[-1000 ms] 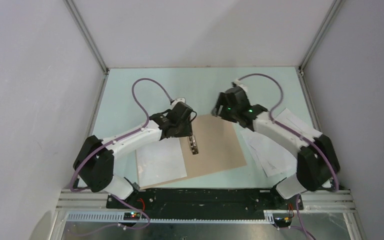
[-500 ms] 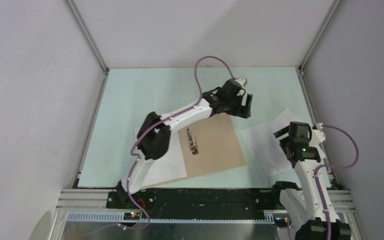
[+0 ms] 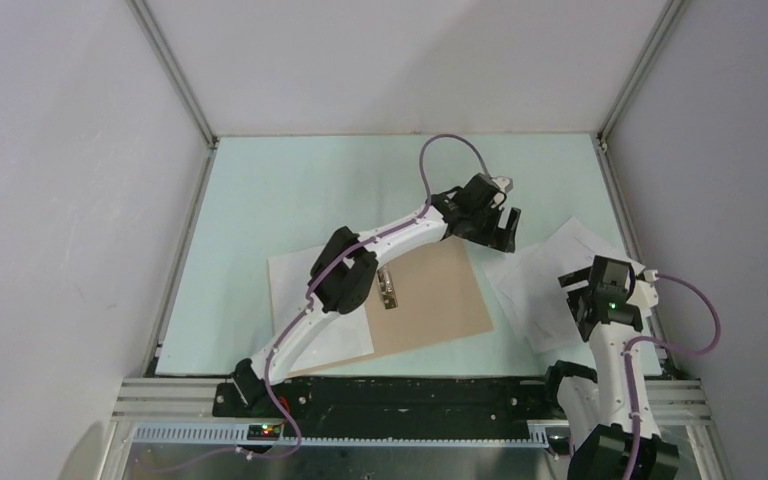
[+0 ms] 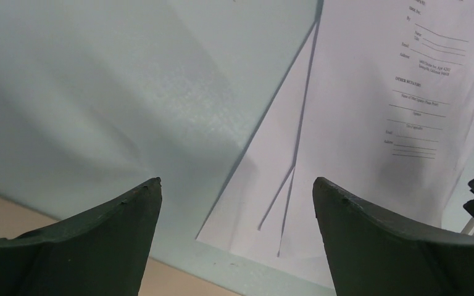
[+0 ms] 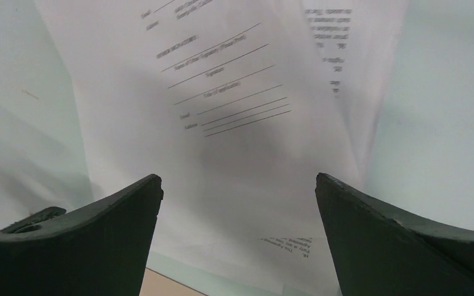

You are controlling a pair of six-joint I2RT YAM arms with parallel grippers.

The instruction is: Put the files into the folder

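Your left gripper [image 4: 234, 185], jaws apart, sits 11 o'clock of files [image 3: 540, 288]. Right gripper [image 5: 237, 182], jaws apart, over them. Folder [image 3: 440, 300] at their 9 o'clock.

I see a pale green table [image 3: 290, 190] enclosed on three sides by plain light grey panels: a left wall [image 3: 60, 200], a back wall [image 3: 400, 60] and a right wall [image 3: 730, 180]. Aluminium posts [image 3: 172, 72] run up the two rear corners, spreading outward in my overhead view. At the near edge, a black plate [image 3: 410, 395] lies across the table, flanked by a metal rail [image 3: 160, 400]. Nearer still I see a slotted white duct [image 3: 390, 432]. Lighting is even and diffuse, and shadows on the table are soft. Both wrist views show the same green surface.
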